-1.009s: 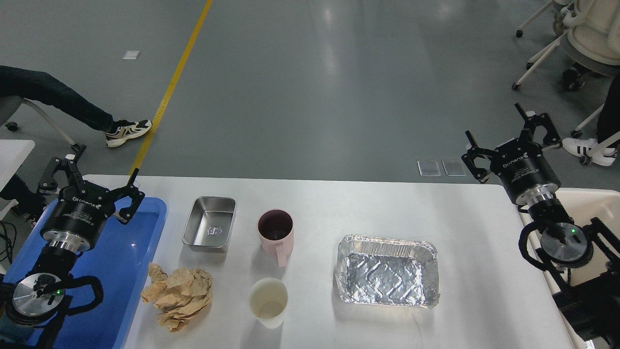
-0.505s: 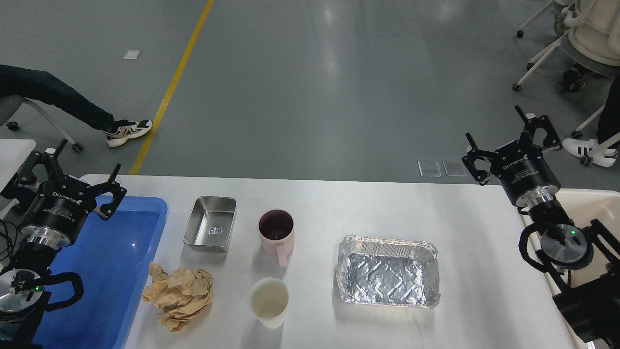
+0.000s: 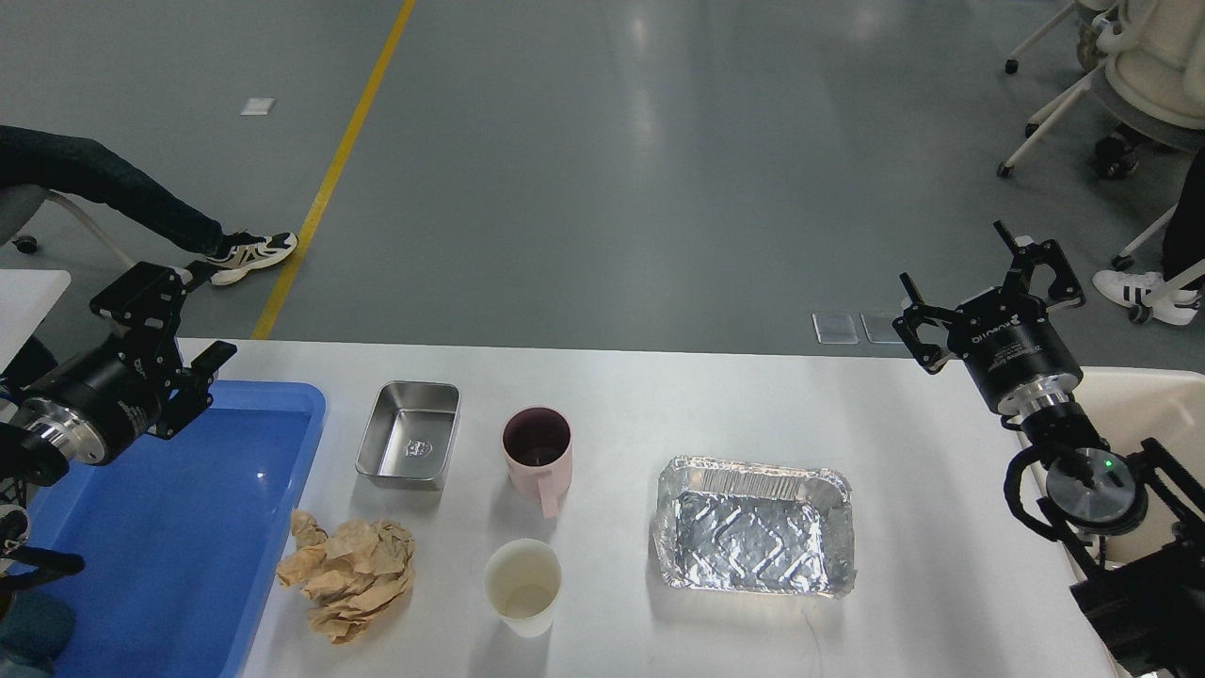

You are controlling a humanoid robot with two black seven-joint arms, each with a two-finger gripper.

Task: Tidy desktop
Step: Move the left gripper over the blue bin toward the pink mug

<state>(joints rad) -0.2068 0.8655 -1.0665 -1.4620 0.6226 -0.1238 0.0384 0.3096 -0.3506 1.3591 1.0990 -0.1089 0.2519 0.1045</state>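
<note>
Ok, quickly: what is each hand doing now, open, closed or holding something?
Left hand: open, holding nothing.
Right hand: open, holding nothing.

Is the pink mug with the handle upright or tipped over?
Upright: the pink mug stands on the white desktop, its round opening facing up and its dark inside visible.

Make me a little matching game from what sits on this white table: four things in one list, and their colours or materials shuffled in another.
Things:
1. mug
2. paper cup
3. crumpled paper
4. large tray toward the right

Looks:
A. brown
B. shiny, wrinkled foil
C. pink outside, dark inside
D. cream white

Pairs: 1-C, 2-D, 3-A, 4-B
</note>
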